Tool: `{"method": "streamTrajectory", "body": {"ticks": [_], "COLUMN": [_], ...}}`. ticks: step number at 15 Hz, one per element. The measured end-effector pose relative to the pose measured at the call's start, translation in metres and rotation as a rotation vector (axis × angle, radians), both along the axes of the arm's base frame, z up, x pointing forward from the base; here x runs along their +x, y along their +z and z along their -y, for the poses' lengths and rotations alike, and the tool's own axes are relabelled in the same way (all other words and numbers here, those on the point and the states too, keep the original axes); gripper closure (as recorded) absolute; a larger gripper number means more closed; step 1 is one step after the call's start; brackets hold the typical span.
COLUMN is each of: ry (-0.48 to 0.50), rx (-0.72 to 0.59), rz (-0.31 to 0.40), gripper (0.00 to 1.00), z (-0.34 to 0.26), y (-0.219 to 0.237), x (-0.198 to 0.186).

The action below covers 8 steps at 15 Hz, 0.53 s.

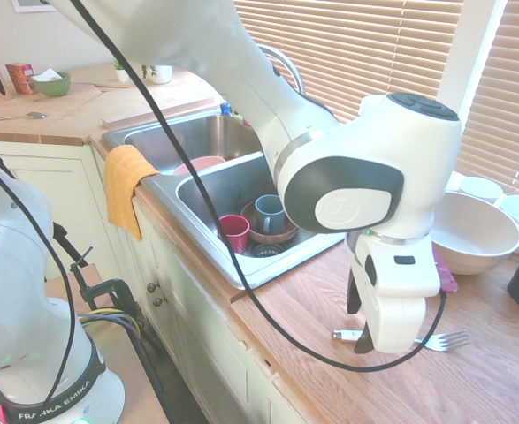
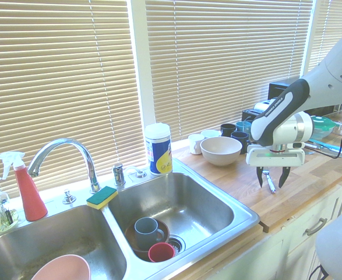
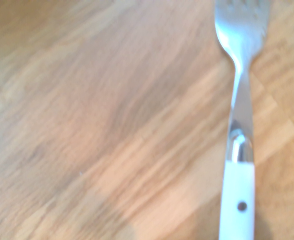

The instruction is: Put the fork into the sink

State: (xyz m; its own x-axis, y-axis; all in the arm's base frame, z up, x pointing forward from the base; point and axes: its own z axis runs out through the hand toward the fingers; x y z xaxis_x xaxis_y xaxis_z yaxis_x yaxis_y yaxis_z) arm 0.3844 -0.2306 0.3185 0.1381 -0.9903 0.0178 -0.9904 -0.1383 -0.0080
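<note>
My claw [image 2: 271, 181] hangs open above the white-handled silver fork [image 2: 269, 185] on the wooden bench [image 2: 310, 175]; only my wrist view shows its handle rivet.

wht bowl [image 2: 221, 150] on wood counter [image 2: 310, 175] | mugs [image 2: 233, 132] behind | sponge [image 2: 102, 197] | spray btl [image 2: 28, 186]

Bare wooden bench [image 1: 347, 291] lies between the steel sink's [image 2: 240, 217] rim and the large white bowl [image 1: 471, 231].
</note>
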Motion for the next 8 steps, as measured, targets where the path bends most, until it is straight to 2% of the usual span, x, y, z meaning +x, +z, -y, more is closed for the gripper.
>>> {"method": "streamTrajectory", "body": {"ticks": [8], "ry": [0.023], "rx": [-0.005], "rz": [0.002], "gripper": [1.00], "z": [0.0086], "y": [-0.0050], "x": [-0.0016]}}
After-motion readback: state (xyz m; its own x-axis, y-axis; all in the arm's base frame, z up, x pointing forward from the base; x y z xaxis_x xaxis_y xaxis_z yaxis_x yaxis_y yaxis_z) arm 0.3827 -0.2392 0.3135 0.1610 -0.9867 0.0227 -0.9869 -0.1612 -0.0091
